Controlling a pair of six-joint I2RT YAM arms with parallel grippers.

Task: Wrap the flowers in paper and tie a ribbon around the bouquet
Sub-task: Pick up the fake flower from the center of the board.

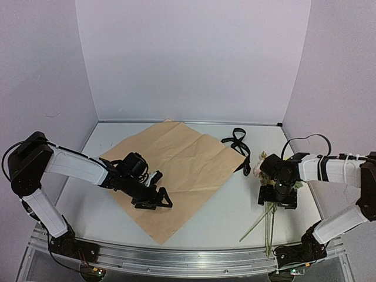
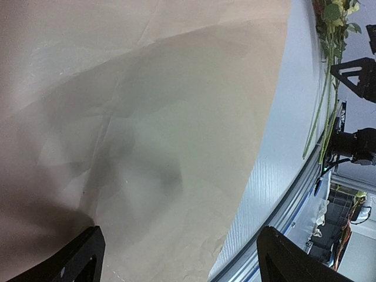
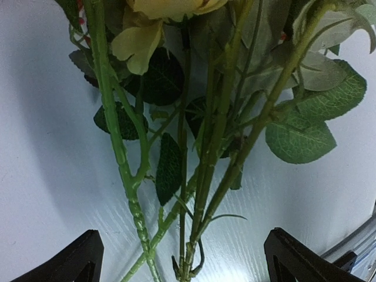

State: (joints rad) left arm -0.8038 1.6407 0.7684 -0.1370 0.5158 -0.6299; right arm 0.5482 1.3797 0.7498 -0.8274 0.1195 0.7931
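Shows a large creased sheet of tan wrapping paper point(image 1: 176, 170) lying flat across the middle of the pale table point(image 1: 226, 220), with the left gripper point(image 1: 154, 202) low over its near-left part, jaws spread wide. Shows a narrow black fabric ribbon point(image 1: 238, 141) looped toward the far edge beside the sheet's right corner, and a small bunch of cream blossoms on thin green stems point(image 1: 257, 171) near the right edge under the right gripper point(image 1: 277, 204), jaws likewise spread.

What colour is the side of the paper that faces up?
Tan. The paper shows best in the top external view.
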